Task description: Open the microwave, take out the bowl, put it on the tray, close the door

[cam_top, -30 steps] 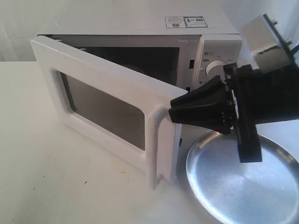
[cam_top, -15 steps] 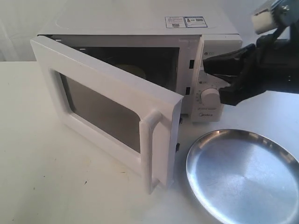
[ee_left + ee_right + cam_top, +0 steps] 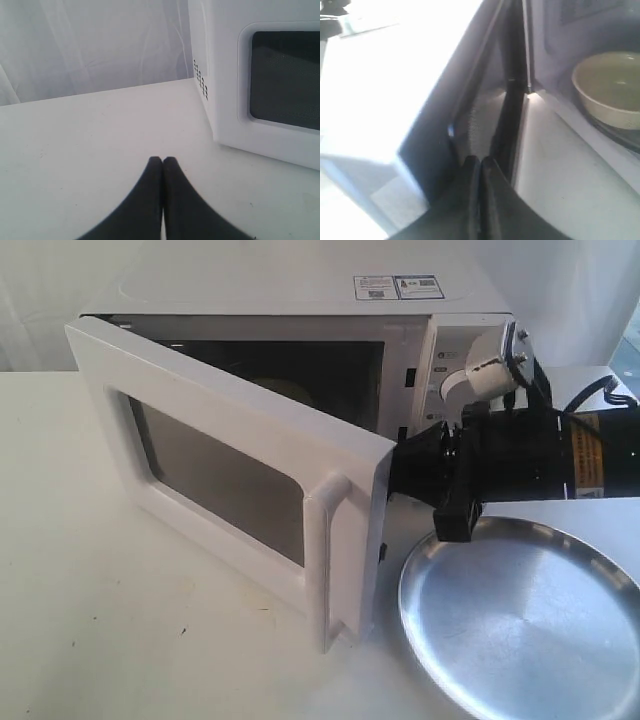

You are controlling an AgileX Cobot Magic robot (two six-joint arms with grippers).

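Note:
The white microwave (image 3: 300, 290) stands with its door (image 3: 220, 410) swung partly open, handle (image 3: 325, 550) toward me. The cream bowl (image 3: 610, 90) sits inside the cavity, and only its edge (image 3: 283, 389) shows over the door in the exterior view. My right gripper (image 3: 400, 472) is shut on nothing, its tips (image 3: 480, 161) tucked behind the door's free edge against the inner face of the door (image 3: 420, 75). The steel tray (image 3: 520, 630) lies on the table below that arm. My left gripper (image 3: 162, 160) is shut over bare table, left of the door (image 3: 227, 100), and is out of the exterior view.
The right arm's white wrist camera (image 3: 485, 365) covers the microwave's knobs. A white curtain (image 3: 90, 45) hangs behind the table. The table (image 3: 100, 620) stretches white in front of and left of the door.
My right gripper left the front of the handle, rose toward the knobs, then came down with its tips behind the door's free edge. The door stands a little wider.

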